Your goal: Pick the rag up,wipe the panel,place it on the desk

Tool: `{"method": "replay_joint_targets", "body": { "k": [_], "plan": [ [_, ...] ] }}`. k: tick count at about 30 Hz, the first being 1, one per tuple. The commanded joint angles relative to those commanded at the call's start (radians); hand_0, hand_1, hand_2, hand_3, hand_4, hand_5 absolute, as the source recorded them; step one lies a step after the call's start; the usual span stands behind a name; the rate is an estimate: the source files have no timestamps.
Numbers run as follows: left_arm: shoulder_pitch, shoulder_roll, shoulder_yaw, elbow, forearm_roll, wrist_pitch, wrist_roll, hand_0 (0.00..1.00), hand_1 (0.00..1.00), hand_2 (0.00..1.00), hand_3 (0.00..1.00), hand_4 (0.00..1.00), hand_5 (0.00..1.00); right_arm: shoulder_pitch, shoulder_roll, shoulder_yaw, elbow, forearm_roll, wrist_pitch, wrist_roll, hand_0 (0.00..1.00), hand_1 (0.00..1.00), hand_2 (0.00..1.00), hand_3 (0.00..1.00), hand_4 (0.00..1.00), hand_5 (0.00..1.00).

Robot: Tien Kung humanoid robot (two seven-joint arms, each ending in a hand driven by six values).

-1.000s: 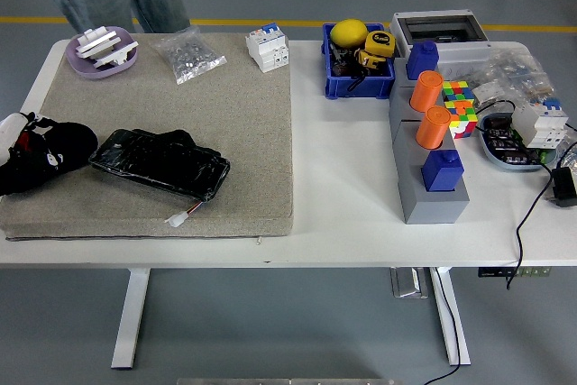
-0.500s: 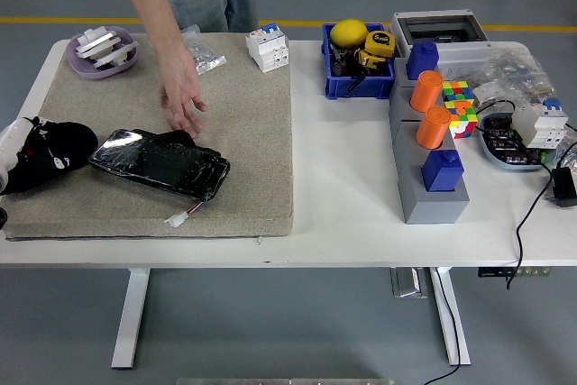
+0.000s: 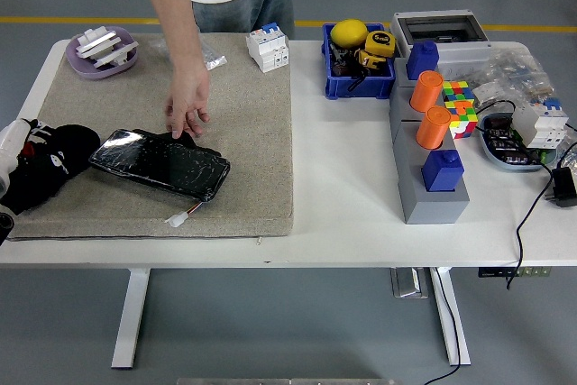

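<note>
Left hand (image 3: 20, 169): at the left edge of the frame, on the black rag (image 3: 50, 164); whether its fingers are curled around the cloth cannot be told.
Rag: bunched at the left end of the beige mat (image 3: 162, 132), just left of the panel, close to it.
Panel (image 3: 162, 163): a dark, glossy, cracked slab lying flat and slanted on the mat, left of centre; a small white connector (image 3: 178, 217) on thin wires lies by its lower right corner.
Person's hand (image 3: 187, 101): reaches down from the top of the frame, fingers spread loosely, tips at the panel's upper edge.
Mat: covers the left half of the white table (image 3: 343, 178).
Upper left: a lilac dish (image 3: 101, 51) holding white parts.
Right side: blue bin (image 3: 358, 65), grey block (image 3: 428, 164) with orange cylinders (image 3: 428, 105), colour cube (image 3: 457, 105).
</note>
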State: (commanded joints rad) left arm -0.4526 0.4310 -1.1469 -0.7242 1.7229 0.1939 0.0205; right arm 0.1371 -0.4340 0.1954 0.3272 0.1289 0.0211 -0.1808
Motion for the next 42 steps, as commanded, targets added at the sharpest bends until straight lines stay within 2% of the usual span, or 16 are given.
{"method": "replay_joint_targets", "body": {
  "k": [1,6,8,12,13,18,24,27,34,42],
  "plan": [
    [0.000,0.000,0.001,0.002,0.001,0.002,0.000,0.235,0.257,0.575,0.528,0.108,0.002,0.000,0.000,0.001,0.000,-0.001,0.000,0.000,0.780,0.540,0.689,0.634,0.998,0.529],
    [0.004,-0.004,0.006,0.013,0.022,0.023,0.005,0.235,0.257,0.575,0.528,0.108,0.002,0.001,0.002,0.009,-0.002,-0.003,-0.002,0.003,0.780,0.540,0.689,0.634,0.998,0.529],
    [0.007,-0.006,0.006,0.012,0.032,0.033,0.006,0.217,0.227,0.571,0.527,0.101,0.002,0.002,0.002,0.008,-0.002,-0.003,-0.002,0.002,0.780,0.540,0.690,0.633,0.998,0.530],
    [0.018,-0.011,-0.004,-0.010,0.068,0.066,0.005,0.217,0.227,0.571,0.527,0.101,0.002,0.001,0.001,0.005,-0.002,0.000,-0.001,0.002,0.780,0.540,0.690,0.633,0.998,0.530],
    [0.021,-0.012,-0.011,-0.017,0.079,0.075,0.005,0.206,0.198,0.573,0.521,0.093,0.002,0.002,0.001,0.002,-0.002,0.002,0.000,0.002,0.780,0.540,0.690,0.634,0.998,0.528],
    [0.041,-0.013,-0.070,-0.105,0.160,0.162,0.029,0.206,0.198,0.573,0.521,0.093,0.002,0.002,0.000,0.000,-0.001,0.002,0.000,0.002,0.780,0.540,0.690,0.634,0.998,0.528],
    [0.071,-0.023,-0.093,-0.226,0.242,0.247,0.092,0.206,0.190,0.579,0.517,0.088,0.002,0.002,0.001,-0.001,-0.001,0.004,0.002,0.002,0.780,0.539,0.690,0.635,0.998,0.529],
    [0.076,-0.036,-0.077,-0.239,0.252,0.277,0.106,0.210,0.186,0.582,0.515,0.080,0.002,0.002,0.001,0.001,-0.001,0.003,0.002,0.003,0.780,0.540,0.690,0.635,0.998,0.530],
    [0.088,-0.066,-0.008,-0.229,0.259,0.343,0.110,0.213,0.184,0.586,0.517,0.077,0.002,0.001,-0.001,0.003,-0.002,0.003,0.004,0.001,0.781,0.540,0.689,0.635,0.998,0.530],
    [0.110,-0.097,0.048,-0.249,0.253,0.356,0.122,0.219,0.182,0.587,0.516,0.073,0.002,0.001,-0.002,0.000,-0.003,0.005,0.005,0.002,0.780,0.540,0.689,0.635,0.998,0.532]
  ]
}}
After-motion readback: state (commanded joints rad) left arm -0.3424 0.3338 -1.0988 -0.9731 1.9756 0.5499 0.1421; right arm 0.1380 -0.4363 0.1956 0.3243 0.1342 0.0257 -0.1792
